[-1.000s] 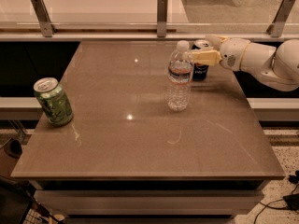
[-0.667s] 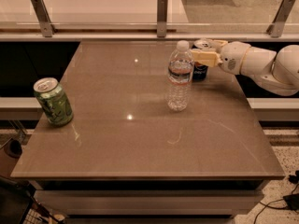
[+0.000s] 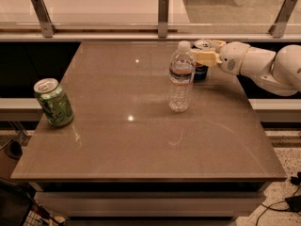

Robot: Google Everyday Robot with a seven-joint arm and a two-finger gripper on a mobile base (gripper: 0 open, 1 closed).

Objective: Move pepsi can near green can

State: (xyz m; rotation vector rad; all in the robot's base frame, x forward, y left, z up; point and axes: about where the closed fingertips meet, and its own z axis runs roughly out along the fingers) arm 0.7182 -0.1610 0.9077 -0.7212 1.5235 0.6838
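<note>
Almost nothing has moved in the last second: the end effector [image 3: 202,50] stays at the pepsi can [image 3: 201,72], only a shade nearer the bottle than before, and both cans and the bottle stand where they were.

The pepsi can stands upright at the far right of the worktop [image 3: 141,149], close to its back edge. Only its silver top and a strip of dark blue side show. The rest is hidden by the bottle and the near finger, and no logo or lettering on it can be read.

The end effector pinches the can near its top, with one pale yellow finger [image 3: 205,57] across the near side and the other behind the rim. The white arm [image 3: 263,67] reaches in from the right edge of the view.

The bottle [image 3: 181,76], clear plastic with a white cap, stands upright just in front and left of the pepsi can, overlapping it in the view. Its label band is dark with a reddish stripe, and the print is too small to read.

The green can [image 3: 54,102] stands at the left edge of the worktop, well apart from the pepsi can. It has a mottled yellow-green skin and a silver top, with no legible writing.

Behind the worktop runs a low glass rail on metal posts [image 3: 163,15].
</note>
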